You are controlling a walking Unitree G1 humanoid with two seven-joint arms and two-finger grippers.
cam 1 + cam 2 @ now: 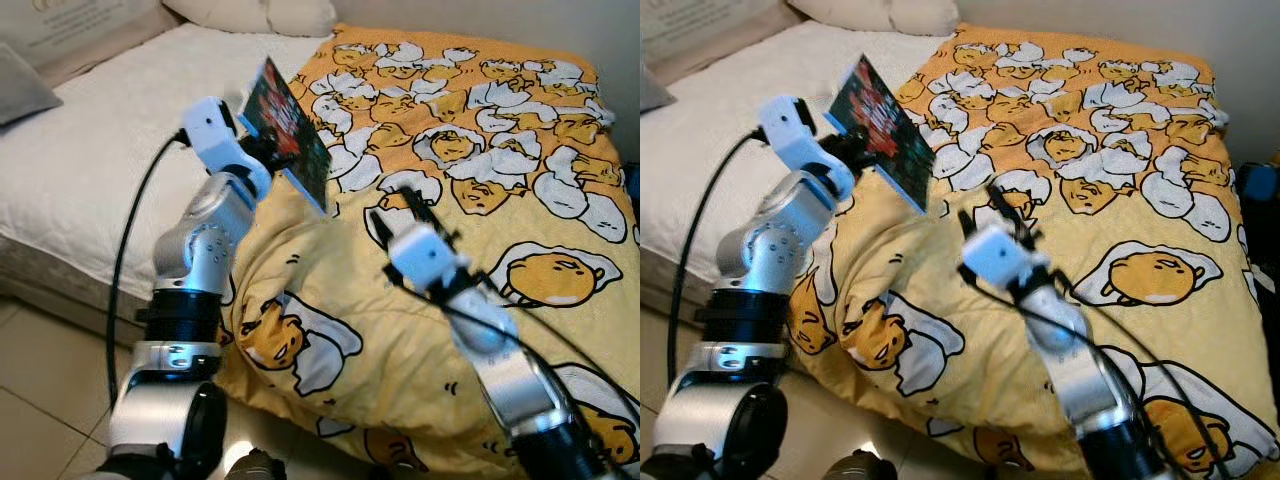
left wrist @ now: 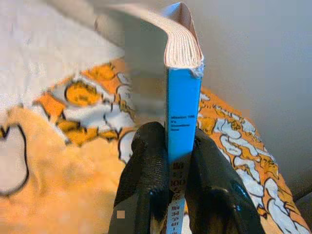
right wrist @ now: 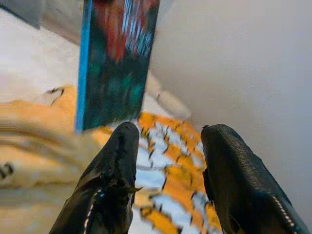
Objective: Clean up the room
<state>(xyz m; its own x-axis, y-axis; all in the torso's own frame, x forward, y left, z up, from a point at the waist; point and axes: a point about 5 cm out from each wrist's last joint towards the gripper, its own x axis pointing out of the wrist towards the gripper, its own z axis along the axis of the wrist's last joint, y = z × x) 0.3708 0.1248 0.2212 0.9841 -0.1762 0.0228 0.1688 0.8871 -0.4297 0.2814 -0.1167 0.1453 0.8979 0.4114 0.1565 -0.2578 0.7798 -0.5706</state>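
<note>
Small dark print runs in a few short lines down the blue spine of the book (image 2: 183,114), but it's too tiny and soft to read for sure. Lower on that spine is what looks like "100" among other marks. The front cover (image 1: 290,128) shows red lettering, all of it illegible.

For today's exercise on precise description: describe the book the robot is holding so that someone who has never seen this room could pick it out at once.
Start at the bed, half covered by a yellow quilt printed with cartoon eggs. Above the quilt's near edge, the left gripper is shut on a thin book, held tilted in the air. Its dark cover with red lettering and bright blue spine set it apart from the bedding.
</note>
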